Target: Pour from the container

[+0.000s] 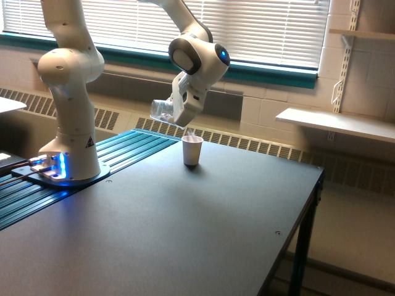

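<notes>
Your fingers (177, 113) are clenched on the container (164, 110), a clear plastic cup held in the air just left of center in the upper half of the frame. It lies tipped over, its long axis running nearly level, bottom toward the frame's left and mouth toward the right where the fingers grip it. What matters now is the mouth's place over the white cup (192, 150), which stands upright on the dark surface (185, 234) below and slightly right of the container. The mouth looks close above that cup's rim, a little to its left. Pale bits show faintly through the container's wall; how much is left you cannot tell. The white cup's inside is hidden.
</notes>
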Motion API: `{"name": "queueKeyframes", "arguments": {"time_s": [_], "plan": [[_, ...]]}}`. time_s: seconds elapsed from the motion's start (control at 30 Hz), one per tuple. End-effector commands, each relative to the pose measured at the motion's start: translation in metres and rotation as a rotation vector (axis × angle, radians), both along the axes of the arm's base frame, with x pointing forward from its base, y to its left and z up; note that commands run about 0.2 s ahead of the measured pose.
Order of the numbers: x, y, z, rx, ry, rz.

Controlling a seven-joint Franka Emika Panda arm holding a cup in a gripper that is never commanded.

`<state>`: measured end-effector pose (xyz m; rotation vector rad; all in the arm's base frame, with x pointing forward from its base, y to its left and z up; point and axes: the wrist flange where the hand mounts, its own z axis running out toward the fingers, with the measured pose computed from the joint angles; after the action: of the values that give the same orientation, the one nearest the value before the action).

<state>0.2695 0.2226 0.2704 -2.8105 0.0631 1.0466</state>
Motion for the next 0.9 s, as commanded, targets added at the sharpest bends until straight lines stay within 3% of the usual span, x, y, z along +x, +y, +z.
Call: {"name": "queueKeyframes", "arguments": {"time_s": [0.03,0.33,0.8,0.9], "plan": [[0.0042,0.0015,0.0028,-0.011,0.0,-0.019],[0.0056,-0.0021,0.0042,-0.044,-0.001,-0.04],[0.0026,-0.0047,0.0057,-0.041,0.005,-0.045],[0.0038,-0.0039,0.0082,-0.037,-0.017,-0.039]]}}
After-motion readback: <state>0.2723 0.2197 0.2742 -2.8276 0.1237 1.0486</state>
